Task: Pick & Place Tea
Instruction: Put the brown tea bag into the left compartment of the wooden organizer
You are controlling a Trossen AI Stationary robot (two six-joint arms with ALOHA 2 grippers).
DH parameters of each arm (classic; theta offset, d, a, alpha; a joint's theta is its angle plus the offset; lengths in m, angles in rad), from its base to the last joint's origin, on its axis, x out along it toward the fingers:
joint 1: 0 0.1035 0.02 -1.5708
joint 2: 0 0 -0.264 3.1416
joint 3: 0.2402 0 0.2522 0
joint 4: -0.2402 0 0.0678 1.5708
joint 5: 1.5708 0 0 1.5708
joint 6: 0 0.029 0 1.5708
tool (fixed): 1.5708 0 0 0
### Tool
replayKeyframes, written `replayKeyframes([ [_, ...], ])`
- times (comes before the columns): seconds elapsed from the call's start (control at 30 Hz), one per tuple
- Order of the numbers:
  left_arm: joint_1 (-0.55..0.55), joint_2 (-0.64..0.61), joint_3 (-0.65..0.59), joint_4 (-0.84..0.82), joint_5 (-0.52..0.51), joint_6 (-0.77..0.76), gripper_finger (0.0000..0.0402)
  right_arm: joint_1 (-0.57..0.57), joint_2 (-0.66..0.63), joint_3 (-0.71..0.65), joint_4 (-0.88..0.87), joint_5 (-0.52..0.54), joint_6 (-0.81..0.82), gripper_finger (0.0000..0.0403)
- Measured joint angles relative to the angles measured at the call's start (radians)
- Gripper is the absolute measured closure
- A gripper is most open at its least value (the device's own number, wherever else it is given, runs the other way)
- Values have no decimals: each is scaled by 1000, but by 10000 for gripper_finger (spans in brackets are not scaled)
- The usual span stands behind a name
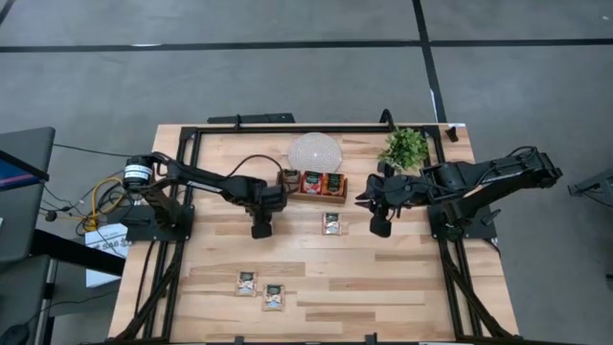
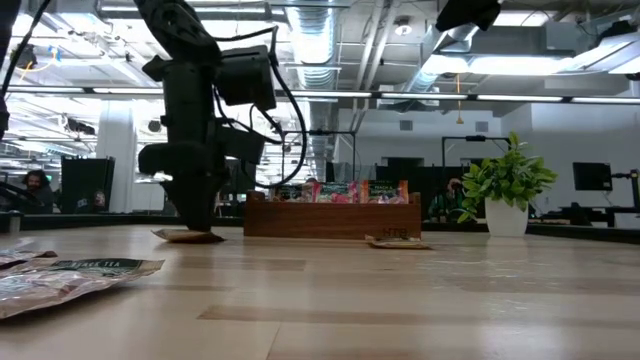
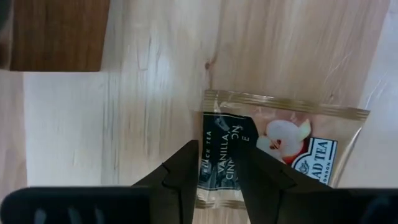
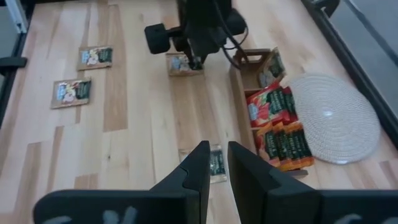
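A pale tea sachet (image 3: 280, 137) with a dark label lies flat on the table, to the left of the wooden tray (image 1: 316, 197). My left gripper (image 3: 221, 149) points down at it. Its fingers stand a small gap apart over the label end and reach table level in the low view (image 2: 195, 228). My right gripper (image 4: 217, 149) hangs higher on the table's right, open by a narrow gap and holding nothing, above a second sachet (image 4: 215, 163). Red sachets (image 1: 324, 182) stand in the tray. My left gripper comes at the sachet from above, its fingertips (image 3: 186, 163) on either side of the dark label (image 3: 217, 158) near one edge. The sachet lies flat on the table. I cannot tell whether the fingertips touch it.
Two more sachets (image 1: 247, 283) (image 1: 274, 296) lie near the front left. A round white mat (image 1: 316, 151) and a potted plant (image 1: 404, 149) stand at the back behind the tray. A black frame (image 1: 182, 172) borders the tabletop.
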Motion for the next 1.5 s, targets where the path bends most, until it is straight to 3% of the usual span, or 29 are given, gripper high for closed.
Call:
replayKeyframes([
  [0.17, 0, 3, 0, -14, 42, -5, 315, 0, 0, 0, 0, -18, 0, 353],
  [0.57, -1, -5, -4, -39, 24, -4, 388, 0, 0, 0, 0, -21, -6, 353],
  [0.87, -12, -168, -15, -136, 6, -93, 401, 0, 0, 0, -1, -21, -7, 353],
  [1.0, -30, -261, 5, -216, -63, -145, 401, 0, 0, 0, -1, -20, -7, 353],
  [1.17, -61, -328, 95, -187, -196, -126, 401, 0, 0, 0, 4, -19, -7, 353],
  [1.33, -91, -316, 186, -70, -393, 26, 401, 0, 0, 0, 14, -19, -7, 353],
  [1.5, -102, -259, 198, 118, -589, 252, 401, 0, 0, 0, 17, -19, -7, 353],
])
